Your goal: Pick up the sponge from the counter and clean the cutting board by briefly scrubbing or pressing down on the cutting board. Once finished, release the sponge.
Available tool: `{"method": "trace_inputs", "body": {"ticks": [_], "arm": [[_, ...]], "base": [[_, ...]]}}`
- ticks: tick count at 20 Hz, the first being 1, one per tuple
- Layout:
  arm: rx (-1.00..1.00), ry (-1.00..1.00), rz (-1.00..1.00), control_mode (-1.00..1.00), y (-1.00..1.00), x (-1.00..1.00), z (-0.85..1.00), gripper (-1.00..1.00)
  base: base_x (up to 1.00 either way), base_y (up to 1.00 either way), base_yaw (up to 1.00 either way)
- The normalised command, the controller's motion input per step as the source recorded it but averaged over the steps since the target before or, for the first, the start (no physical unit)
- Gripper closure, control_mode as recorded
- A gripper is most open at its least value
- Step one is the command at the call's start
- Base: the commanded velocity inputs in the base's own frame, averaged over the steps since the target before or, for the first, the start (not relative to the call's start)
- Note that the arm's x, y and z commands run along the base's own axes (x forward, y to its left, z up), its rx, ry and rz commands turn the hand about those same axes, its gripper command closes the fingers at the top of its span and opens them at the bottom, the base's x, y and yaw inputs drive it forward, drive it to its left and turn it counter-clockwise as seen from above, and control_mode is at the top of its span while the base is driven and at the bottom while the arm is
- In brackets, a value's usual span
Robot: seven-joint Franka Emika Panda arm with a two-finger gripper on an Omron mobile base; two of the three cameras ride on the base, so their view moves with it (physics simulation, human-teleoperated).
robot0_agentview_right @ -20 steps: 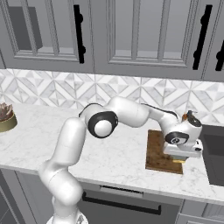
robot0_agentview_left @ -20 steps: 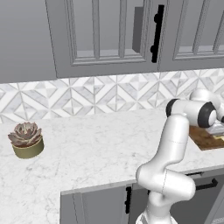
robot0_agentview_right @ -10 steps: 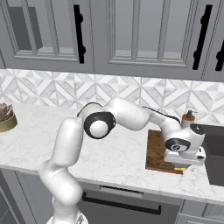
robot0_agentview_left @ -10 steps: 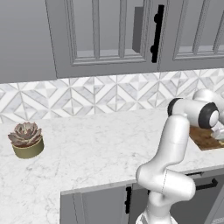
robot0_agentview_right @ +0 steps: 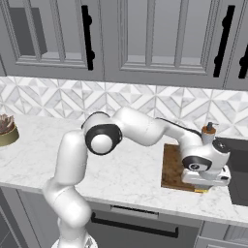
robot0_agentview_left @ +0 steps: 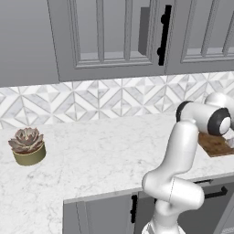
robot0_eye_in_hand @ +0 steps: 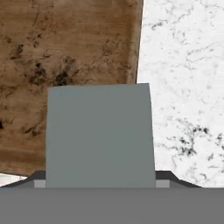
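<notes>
The sponge (robot0_eye_in_hand: 99, 135) fills the middle of the hand view as a grey-green block, held between the two dark fingertips (robot0_eye_in_hand: 162, 177) of my gripper (robot0_eye_in_hand: 100, 179), which is shut on it. Under it lies the brown cutting board (robot0_eye_in_hand: 65, 48), with white counter (robot0_eye_in_hand: 183, 87) to the right; the sponge sits over the board's edge. In the right base view the gripper (robot0_agentview_right: 203, 184) is low at the near right corner of the cutting board (robot0_agentview_right: 172, 167), and a yellow sliver of sponge (robot0_agentview_right: 201, 190) shows beneath it. Whether the sponge presses on the board I cannot tell. The left base view shows the cutting board (robot0_agentview_left: 214, 144) behind the arm.
A soap dispenser (robot0_agentview_right: 209, 131) stands just behind the board, and a dark sink (robot0_agentview_right: 238, 169) opens to its right. A potted succulent (robot0_agentview_left: 28, 146) sits far left on the counter (robot0_agentview_left: 100, 155). Grey cabinets hang above the tiled wall.
The hand with the sponge has sunk lower and shifted slightly toward the board's near right corner. The board and other things have not moved.
</notes>
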Motion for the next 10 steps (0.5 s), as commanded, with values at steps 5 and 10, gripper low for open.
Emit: {"method": "trace_inputs", "body": {"ticks": [5, 10], "arm": [[-0.08, -0.15, 0.07, -1.00, 0.62, 0.00, 0.71, 1.00], [-0.07, -0.01, 0.19, -1.00, 0.96, 0.00, 0.26, 1.00]], "base": [[0.00, 0.00, 0.00], [0.00, 0.00, 0.00]]}}
